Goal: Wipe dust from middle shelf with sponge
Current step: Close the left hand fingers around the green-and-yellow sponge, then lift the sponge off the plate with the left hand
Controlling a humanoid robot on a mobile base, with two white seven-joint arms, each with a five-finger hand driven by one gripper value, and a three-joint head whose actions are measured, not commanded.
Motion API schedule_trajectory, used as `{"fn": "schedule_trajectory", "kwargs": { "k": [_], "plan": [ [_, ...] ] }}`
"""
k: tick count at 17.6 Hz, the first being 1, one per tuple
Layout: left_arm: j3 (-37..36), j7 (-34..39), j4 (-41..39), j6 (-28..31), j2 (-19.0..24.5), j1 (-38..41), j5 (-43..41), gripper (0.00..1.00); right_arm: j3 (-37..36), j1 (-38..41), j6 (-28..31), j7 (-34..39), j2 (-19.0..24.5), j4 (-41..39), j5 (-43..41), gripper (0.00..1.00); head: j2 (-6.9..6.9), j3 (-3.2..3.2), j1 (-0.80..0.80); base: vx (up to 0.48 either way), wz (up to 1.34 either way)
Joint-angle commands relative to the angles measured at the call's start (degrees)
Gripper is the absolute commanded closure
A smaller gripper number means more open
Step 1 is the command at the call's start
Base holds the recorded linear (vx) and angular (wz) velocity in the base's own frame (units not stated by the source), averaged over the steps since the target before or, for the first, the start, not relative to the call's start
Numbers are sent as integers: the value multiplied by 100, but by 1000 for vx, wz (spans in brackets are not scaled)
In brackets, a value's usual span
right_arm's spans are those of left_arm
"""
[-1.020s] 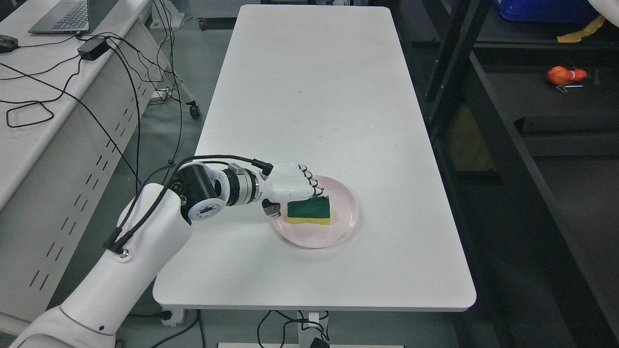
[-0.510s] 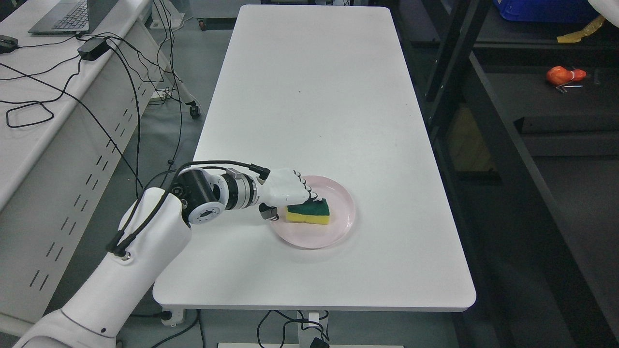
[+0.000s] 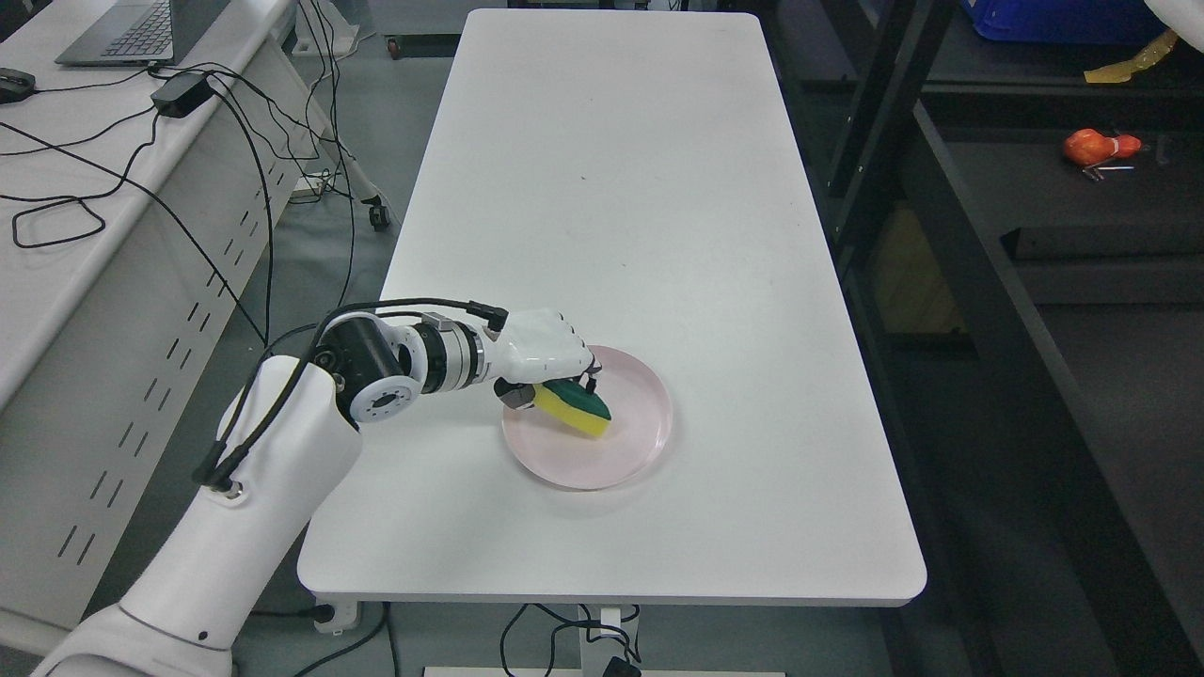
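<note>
A sponge (image 3: 576, 406), green on top and yellow below, is tilted up over the left part of a pink plate (image 3: 635, 442) on the white table (image 3: 621, 188). My left hand (image 3: 546, 362) is shut on the sponge's left end, fingers curled over its green face and thumb under it. The sponge's right end points down toward the plate. A dark shelf rack (image 3: 950, 244) stands to the right of the table. The right arm is out of view.
An orange object (image 3: 1099, 146) lies on the dark shelf at the upper right, with a blue bin (image 3: 1053, 19) above it. A desk (image 3: 56, 235) with cables, a laptop (image 3: 118, 33) and a power brick (image 3: 182, 94) stands to the left.
My left hand closed on the sponge and tipped it up off the plate, drawing back to the left. The plate slid a little to the left with it.
</note>
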Motion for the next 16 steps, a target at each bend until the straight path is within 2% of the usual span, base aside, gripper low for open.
{"fn": "schedule_trajectory", "kwargs": {
  "k": [1,3,8,11,14,16],
  "plan": [
    [1273,14,339,-472,-165,29,60,90,-1,0,3,1,-100,-100,0,0,0,0,0,0,0],
    [1677,14,340,-674,-236,11,173,100,8,0,3,1,-100,-100,0,0,0,0,0,0,0],
    [2188,32,-36,-1000,-114,-6,1017,100,-1,0,3,1,-100,-100,0,0,0,0,0,0,0],
    [2548,32,-371,-1000,150,64,1245,100,0,0,3,1,-100,-100,0,0,0,0,0,0,0],
    [2821,32,-381,-1000,457,90,1553,99,8,0,3,1,-100,-100,0,0,0,0,0,0,0],
    [2891,40,-381,-1000,511,204,1808,100,-1,0,3,1,-100,-100,0,0,0,0,0,0,0]
  ]
}}
